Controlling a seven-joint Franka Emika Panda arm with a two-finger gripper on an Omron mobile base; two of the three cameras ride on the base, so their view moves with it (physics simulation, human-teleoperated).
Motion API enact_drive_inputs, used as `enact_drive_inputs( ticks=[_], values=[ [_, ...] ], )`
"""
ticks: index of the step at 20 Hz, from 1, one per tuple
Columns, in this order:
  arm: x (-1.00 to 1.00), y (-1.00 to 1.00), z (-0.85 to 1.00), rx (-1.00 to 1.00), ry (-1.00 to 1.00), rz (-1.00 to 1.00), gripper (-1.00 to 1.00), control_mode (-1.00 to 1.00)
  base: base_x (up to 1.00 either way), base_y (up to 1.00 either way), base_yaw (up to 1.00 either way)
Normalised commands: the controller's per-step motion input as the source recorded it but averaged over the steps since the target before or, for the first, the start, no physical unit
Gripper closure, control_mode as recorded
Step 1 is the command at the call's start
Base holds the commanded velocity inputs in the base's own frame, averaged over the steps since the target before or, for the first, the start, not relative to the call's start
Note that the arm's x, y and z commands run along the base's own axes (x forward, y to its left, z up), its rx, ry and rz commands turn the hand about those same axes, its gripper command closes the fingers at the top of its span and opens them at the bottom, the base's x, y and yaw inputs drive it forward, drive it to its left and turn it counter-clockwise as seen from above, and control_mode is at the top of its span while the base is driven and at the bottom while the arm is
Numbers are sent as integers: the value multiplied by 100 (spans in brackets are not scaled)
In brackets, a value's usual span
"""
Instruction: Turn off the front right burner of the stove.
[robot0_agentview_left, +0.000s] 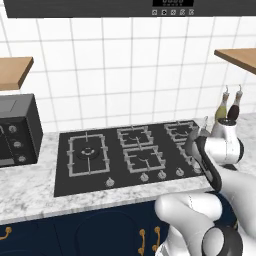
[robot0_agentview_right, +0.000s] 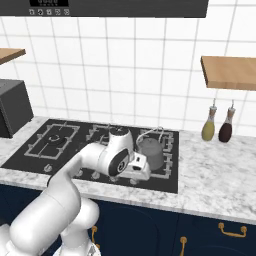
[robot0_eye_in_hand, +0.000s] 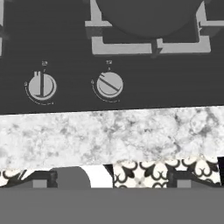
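Observation:
The stove (robot0_agentview_left: 65, 172) is a black glass cooktop with grey grates and a row of silver knobs (robot0_agentview_left: 144, 176) along its front. The front right burner (robot0_eye_in_hand: 127, 47) shows its grey grate in the hand view, with a grey pot (robot0_agentview_right: 150, 151) sitting on it. My gripper (robot0_eye_in_hand: 113, 180) hovers open above the stove's front edge, at the row's right end (robot0_agentview_right: 136, 175). Below it lie two knobs. The left knob (robot0_eye_in_hand: 41, 86) has its bar upright. The right knob (robot0_eye_in_hand: 109, 84) has its bar tilted. Neither fingertip touches a knob.
A black countertop oven (robot0_agentview_left: 17, 132) stands left of the stove. Two bottles (robot0_agentview_right: 209, 125) (robot0_agentview_right: 226, 127) stand on the marble counter (robot0_agentview_right: 215, 175) at the right, under a wooden shelf (robot0_agentview_right: 232, 72). Dark blue cabinets (robot0_agentview_left: 100, 230) run below.

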Motion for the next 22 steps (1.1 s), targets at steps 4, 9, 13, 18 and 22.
enact_drive_inputs(
  ticks=[4, 9, 13, 18, 22],
  values=[
    [11, -6, -45, -4, 1, 1, -100, -100, 0, 0, 0],
    [31, -12, -30, 0, 0, 11, -100, -100, 0, 0, 0],
    [39, -9, 0, 0, 0, 14, -100, -100, 0, 0, 0],
    [21, 0, 0, 4, 0, 2, -100, -100, 0, 0, 0],
    [30, 0, 0, 11, 0, 0, -100, -100, 0, 0, 0]
  ],
)
